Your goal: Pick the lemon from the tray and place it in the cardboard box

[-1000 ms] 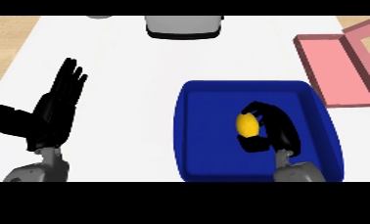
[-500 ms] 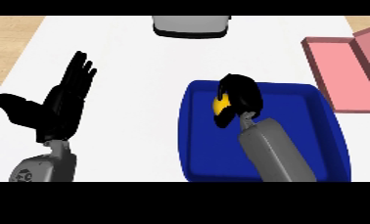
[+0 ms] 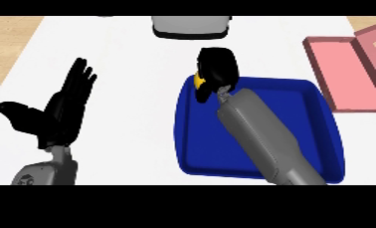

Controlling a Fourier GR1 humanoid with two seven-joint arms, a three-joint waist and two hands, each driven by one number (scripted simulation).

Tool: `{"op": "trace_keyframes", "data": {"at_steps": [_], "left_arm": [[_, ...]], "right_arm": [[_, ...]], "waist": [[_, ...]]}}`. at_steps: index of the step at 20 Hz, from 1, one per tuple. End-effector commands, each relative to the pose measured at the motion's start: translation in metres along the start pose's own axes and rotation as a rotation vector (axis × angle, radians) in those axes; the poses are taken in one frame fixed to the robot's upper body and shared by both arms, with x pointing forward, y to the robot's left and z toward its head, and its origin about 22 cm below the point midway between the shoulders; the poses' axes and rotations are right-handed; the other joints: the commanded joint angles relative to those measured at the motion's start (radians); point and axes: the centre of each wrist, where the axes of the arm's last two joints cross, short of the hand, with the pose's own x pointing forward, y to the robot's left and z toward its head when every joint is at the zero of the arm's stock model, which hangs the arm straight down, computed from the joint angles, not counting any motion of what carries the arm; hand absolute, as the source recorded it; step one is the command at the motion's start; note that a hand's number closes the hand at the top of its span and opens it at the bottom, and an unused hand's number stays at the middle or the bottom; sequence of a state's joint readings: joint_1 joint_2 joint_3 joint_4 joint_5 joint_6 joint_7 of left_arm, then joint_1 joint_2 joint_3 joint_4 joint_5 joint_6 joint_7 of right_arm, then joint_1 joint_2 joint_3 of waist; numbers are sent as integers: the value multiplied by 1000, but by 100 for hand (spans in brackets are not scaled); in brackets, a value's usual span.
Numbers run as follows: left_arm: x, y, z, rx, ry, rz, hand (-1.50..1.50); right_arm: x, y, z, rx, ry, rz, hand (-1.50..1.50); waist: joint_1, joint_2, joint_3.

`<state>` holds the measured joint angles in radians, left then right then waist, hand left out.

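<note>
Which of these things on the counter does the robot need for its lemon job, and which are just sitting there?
Part of the job:
- lemon
- right hand, curled round the lemon
- blue tray
- pink box

Just lying about:
- grey object at the counter's far edge
- left hand, open, resting at the left

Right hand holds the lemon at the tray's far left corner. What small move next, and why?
Probably carry the right hand rightward toward the pink box at the view's right edge. Its fingers curl round the lemon, a yellow sliver over the blue tray's far left corner, so the pick looks done, and the box lies to the right. The left hand rests open at left.
</note>
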<state>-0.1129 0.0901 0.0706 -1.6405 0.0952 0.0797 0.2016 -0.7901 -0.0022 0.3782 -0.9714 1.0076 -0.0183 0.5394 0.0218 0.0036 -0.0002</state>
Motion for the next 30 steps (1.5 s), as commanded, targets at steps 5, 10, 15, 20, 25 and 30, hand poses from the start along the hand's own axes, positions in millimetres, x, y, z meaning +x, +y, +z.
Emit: {"op": "trace_keyframes", "data": {"at_steps": [5,10,15,20,25,30], "left_arm": [[12,-2,-3,21,-30,9,0],[-3,3,1,31,8,-4,0],[2,13,-2,34,1,-3,0],[-3,-3,-7,28,-18,-8,0],[9,14,4,18,-8,-5,0],[13,13,0,-5,0,8,0]], "right_arm": [[39,-66,4,-186,-37,-82,150],[21,-100,11,-396,128,-186,150],[-8,-138,4,-537,262,-194,150],[-50,-181,-13,-558,362,-233,150],[-96,-163,0,-503,431,-199,150],[-149,-162,-20,-592,502,-100,150]], "waist": [[-18,-6,0],[-37,-10,0],[-28,-6,0],[-21,-1,0],[-24,-6,0],[-11,0,0]]}}
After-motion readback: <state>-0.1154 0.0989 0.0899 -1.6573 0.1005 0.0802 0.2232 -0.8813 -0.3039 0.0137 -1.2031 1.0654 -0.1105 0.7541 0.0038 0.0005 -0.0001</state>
